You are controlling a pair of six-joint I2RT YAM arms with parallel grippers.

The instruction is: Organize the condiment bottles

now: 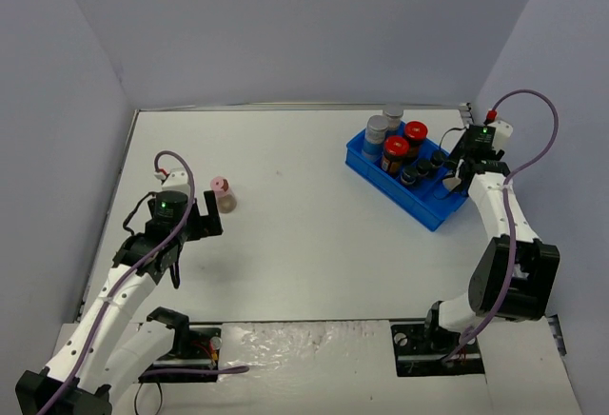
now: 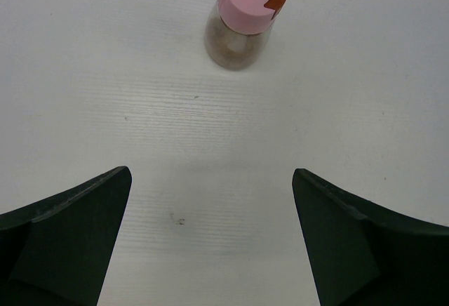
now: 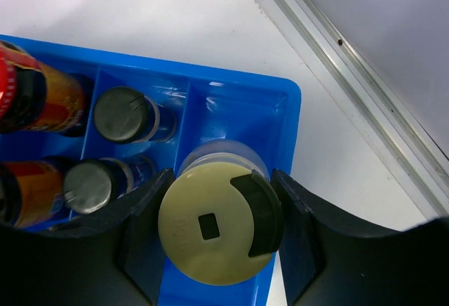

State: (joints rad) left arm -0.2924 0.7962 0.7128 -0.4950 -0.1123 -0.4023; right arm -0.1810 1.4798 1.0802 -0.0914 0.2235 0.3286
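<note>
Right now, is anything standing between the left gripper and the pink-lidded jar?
Nothing visible. The left gripper is open and aimed at the pink-lidded jar, which stands upright with nothing near it. Only bare table lies between its fingers and the jar.

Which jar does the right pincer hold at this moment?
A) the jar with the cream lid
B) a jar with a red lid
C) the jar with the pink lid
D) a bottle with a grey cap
A: the right wrist view shows the right pincer closed on the small cream-lidded glass jar at the end compartment of the blue plastic divided tray; the small pink-lidded jar stands elsewhere, untouched.
</note>
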